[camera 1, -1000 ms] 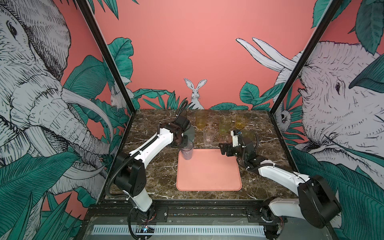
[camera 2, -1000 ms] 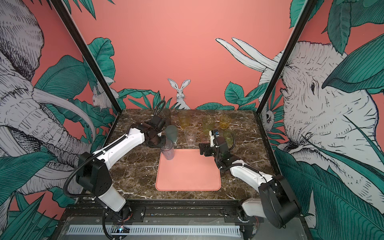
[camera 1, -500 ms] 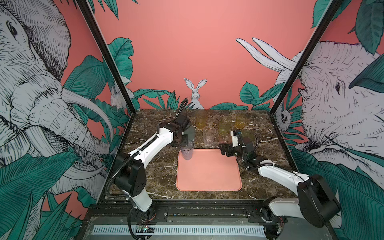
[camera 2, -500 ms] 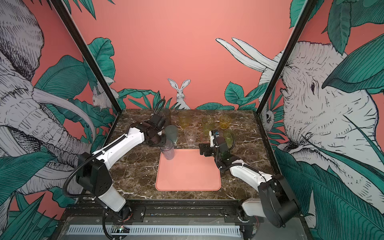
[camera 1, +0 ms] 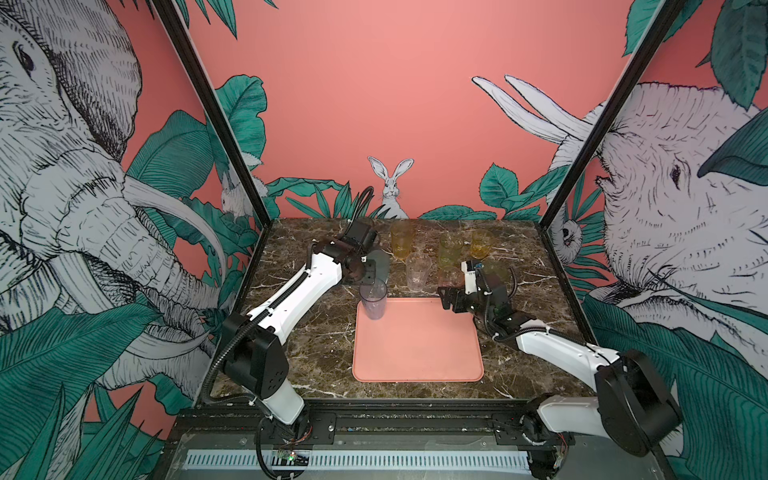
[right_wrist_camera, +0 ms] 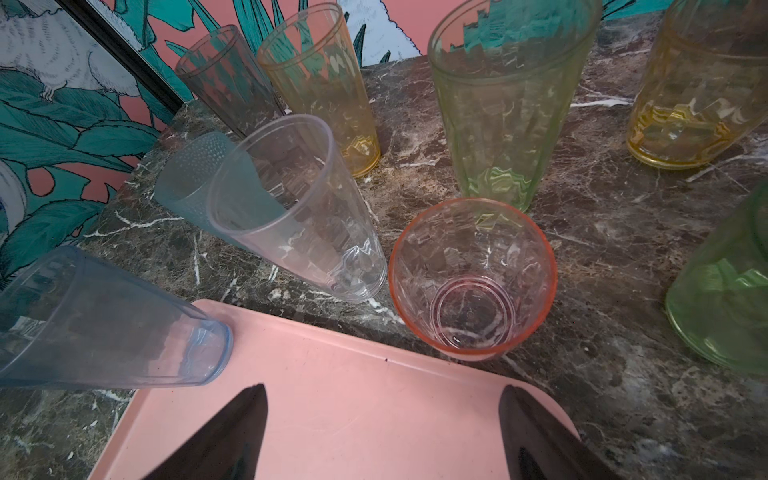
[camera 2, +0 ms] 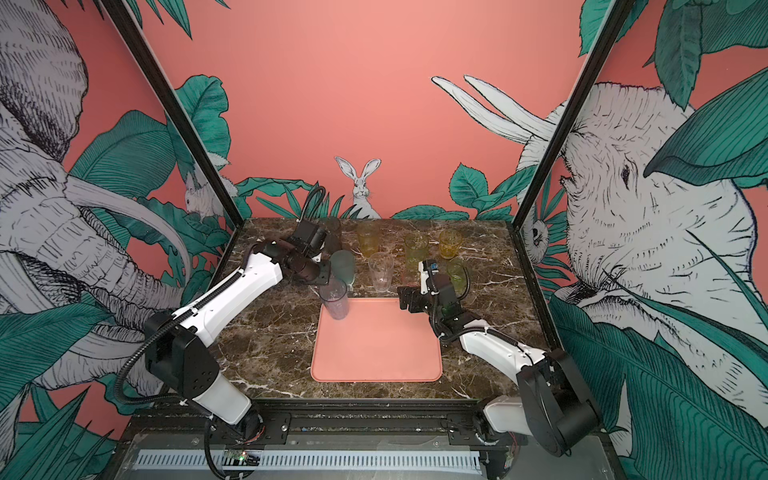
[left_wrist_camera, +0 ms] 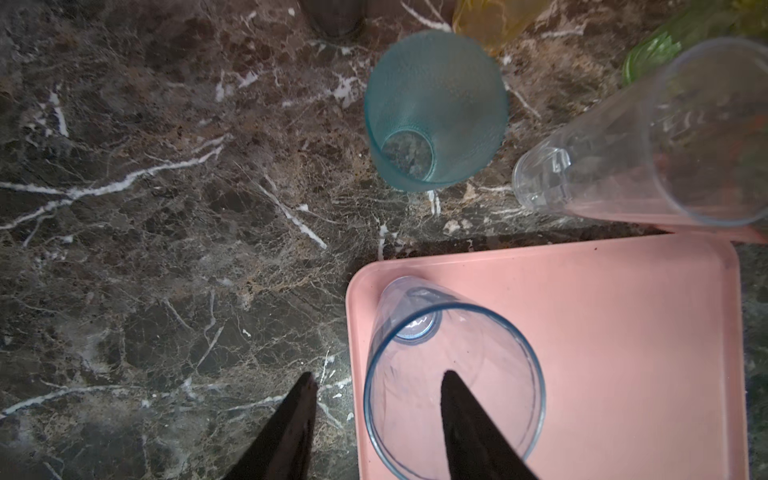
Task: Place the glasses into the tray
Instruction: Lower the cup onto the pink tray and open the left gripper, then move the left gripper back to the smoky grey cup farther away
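Observation:
A tall bluish glass [camera 1: 373,300] [camera 2: 336,300] stands upright in the far left corner of the salmon-pink tray [camera 1: 415,349] [camera 2: 374,349]. My left gripper [left_wrist_camera: 378,373] hangs over its rim, open. Both fingers are above the glass [left_wrist_camera: 490,353], and neither touches the wall. My right gripper [right_wrist_camera: 382,388] [camera 1: 446,297] is open over the tray's [right_wrist_camera: 353,395] far right corner with nothing between its fingers. Just beyond that corner, on the marble, stands a short pink glass [right_wrist_camera: 471,278].
Several more glasses stand on the marble behind the tray: teal [left_wrist_camera: 436,112], clear [right_wrist_camera: 299,208], smoky grey [right_wrist_camera: 224,75], tall amber [right_wrist_camera: 320,83], tall green [right_wrist_camera: 503,104], short amber [right_wrist_camera: 698,104] and short green [right_wrist_camera: 727,291]. Black frame posts rise at the back corners.
My left gripper's jaws have spread apart and let go of the bluish glass, which stays standing in the tray corner. The right arm has not moved.

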